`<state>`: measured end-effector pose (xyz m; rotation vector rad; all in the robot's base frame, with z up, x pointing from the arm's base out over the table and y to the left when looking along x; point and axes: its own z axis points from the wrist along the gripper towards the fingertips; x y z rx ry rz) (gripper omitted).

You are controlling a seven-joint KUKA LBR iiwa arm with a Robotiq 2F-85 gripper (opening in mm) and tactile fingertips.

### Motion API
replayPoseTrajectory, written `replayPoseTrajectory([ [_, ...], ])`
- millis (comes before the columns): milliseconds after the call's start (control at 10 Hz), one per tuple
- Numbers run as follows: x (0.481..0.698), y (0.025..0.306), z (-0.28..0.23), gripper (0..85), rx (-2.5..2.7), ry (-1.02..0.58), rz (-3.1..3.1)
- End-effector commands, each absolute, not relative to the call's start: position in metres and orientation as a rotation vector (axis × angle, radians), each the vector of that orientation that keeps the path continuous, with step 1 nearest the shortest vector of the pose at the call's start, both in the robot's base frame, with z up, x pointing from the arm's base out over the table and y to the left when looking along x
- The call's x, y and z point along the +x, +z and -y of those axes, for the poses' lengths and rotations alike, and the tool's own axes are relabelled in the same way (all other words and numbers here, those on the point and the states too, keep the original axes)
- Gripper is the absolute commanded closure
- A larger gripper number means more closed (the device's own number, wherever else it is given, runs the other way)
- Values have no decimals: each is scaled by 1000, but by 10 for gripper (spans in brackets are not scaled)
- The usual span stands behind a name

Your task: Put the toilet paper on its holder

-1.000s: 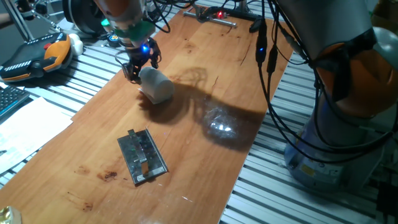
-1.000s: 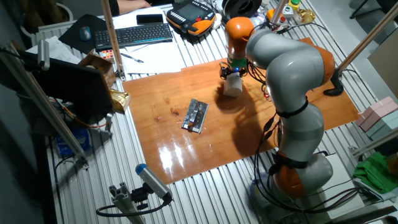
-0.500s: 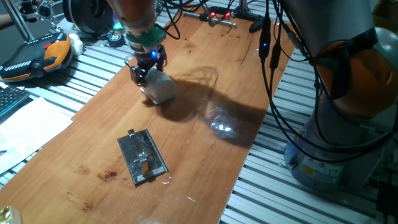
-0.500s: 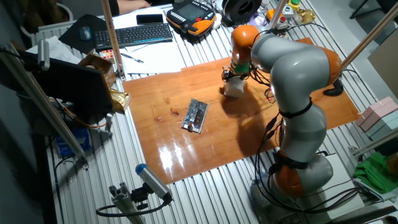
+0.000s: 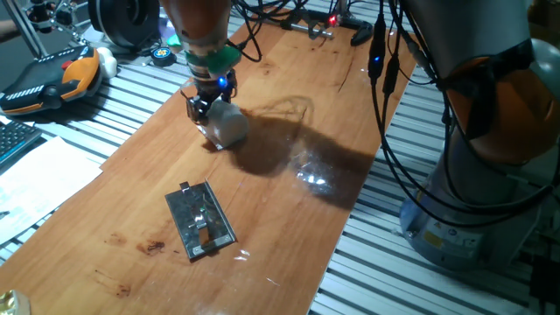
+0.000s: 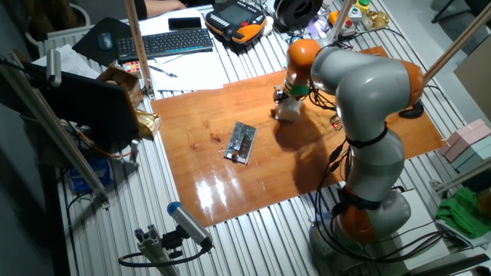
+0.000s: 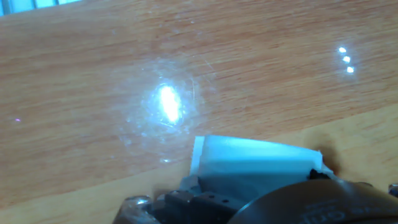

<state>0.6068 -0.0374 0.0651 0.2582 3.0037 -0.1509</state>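
I see the claw (image 5: 206, 102) down on the toilet paper (image 5: 226, 125), its dark fingers set at the roll's far end; from the other fixed view the claw (image 6: 286, 96) sits right on top of the roll (image 6: 288, 110). I cannot tell whether the fingers are clamped on it or merely against it. The hand view shows white tissue (image 7: 252, 167) right under the camera, resting on the wooden bench (image 7: 93, 81). The holder (image 5: 201, 220) lies flat on the bench (image 5: 289, 227), well apart from the roll, nearer the camera in one fixed view.
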Motion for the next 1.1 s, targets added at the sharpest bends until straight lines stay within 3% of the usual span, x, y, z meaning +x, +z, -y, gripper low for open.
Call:
replayPoseTrajectory([
  [0,608,71,36,430,253,-146,-3017],
  [200,609,90,27,470,302,-117,-3045],
  [500,610,112,1,380,459,-55,-3048],
  [700,602,114,-9,353,543,3,-3014],
  [1000,597,113,-13,327,552,-36,-3008],
])
